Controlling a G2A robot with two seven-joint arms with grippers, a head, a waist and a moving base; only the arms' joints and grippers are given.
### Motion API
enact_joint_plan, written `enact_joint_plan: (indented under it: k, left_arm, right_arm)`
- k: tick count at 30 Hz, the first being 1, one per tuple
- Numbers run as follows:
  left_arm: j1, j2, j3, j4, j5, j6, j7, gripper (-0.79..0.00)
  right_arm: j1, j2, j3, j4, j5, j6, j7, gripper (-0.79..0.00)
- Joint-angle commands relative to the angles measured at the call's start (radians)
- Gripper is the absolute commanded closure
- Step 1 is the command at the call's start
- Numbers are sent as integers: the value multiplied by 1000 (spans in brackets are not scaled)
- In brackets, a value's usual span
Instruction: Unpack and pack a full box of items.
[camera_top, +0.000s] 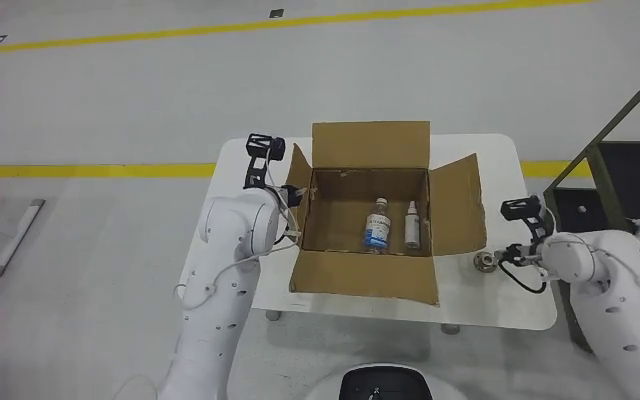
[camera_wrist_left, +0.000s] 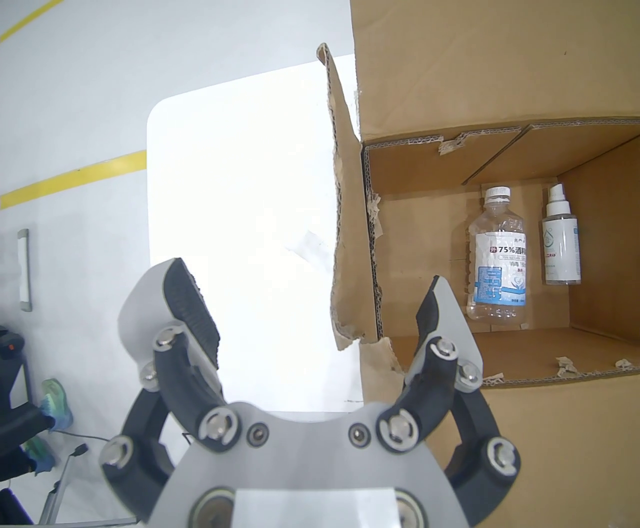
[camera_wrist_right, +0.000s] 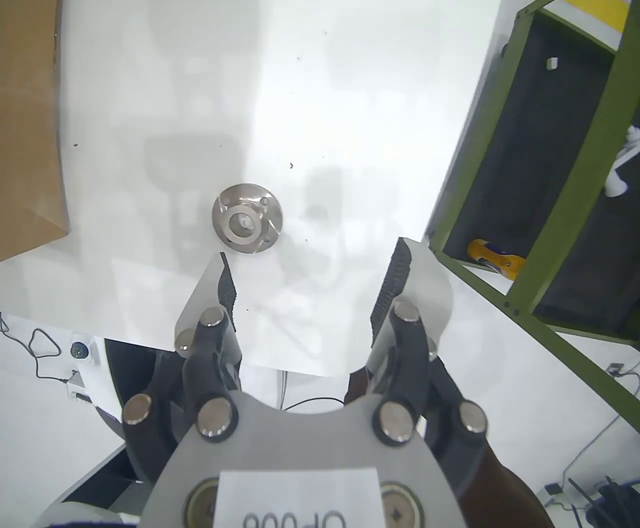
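An open cardboard box (camera_top: 367, 272) stands in the middle of the white table (camera_top: 500, 300). Inside it lie a clear bottle with a blue-and-white label (camera_top: 377, 226) (camera_wrist_left: 497, 255) and a small white spray bottle (camera_top: 412, 224) (camera_wrist_left: 561, 237). A round metal flange (camera_top: 485, 261) (camera_wrist_right: 247, 218) rests on the table just right of the box. My left gripper (camera_top: 266, 148) (camera_wrist_left: 305, 280) is open and empty above the box's left flap (camera_wrist_left: 350, 200). My right gripper (camera_top: 522, 210) (camera_wrist_right: 312, 270) hangs open over the table, close to the flange, holding nothing.
A green-framed rack (camera_wrist_right: 560, 165) stands beyond the table's right edge, with a yellow object (camera_wrist_right: 495, 255) on its lower shelf. Cables lie on the floor under the table's near side. Bare table shows left of the box (camera_wrist_left: 240, 190).
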Motion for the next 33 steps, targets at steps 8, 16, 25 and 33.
enact_joint_plan:
  k: [8, 16, 25, 33]
  left_arm:
    - [11, -2, -5, -15, 16, 10, -8, -785]
    - [24, -3, -15, -34, 32, 17, -12, -785]
    - [33, -4, -26, -45, 43, 15, -13, -785]
    - [30, -6, -29, -41, 37, 5, -17, -785]
  right_arm:
    - [59, -11, -116, 111, -38, 16, -39, -351]
    - [78, -18, -166, 128, -35, 23, -50, -354]
    - [106, -21, -199, 171, -44, 34, -57, -336]
    - [133, -25, -221, 214, -46, 43, -64, -339]
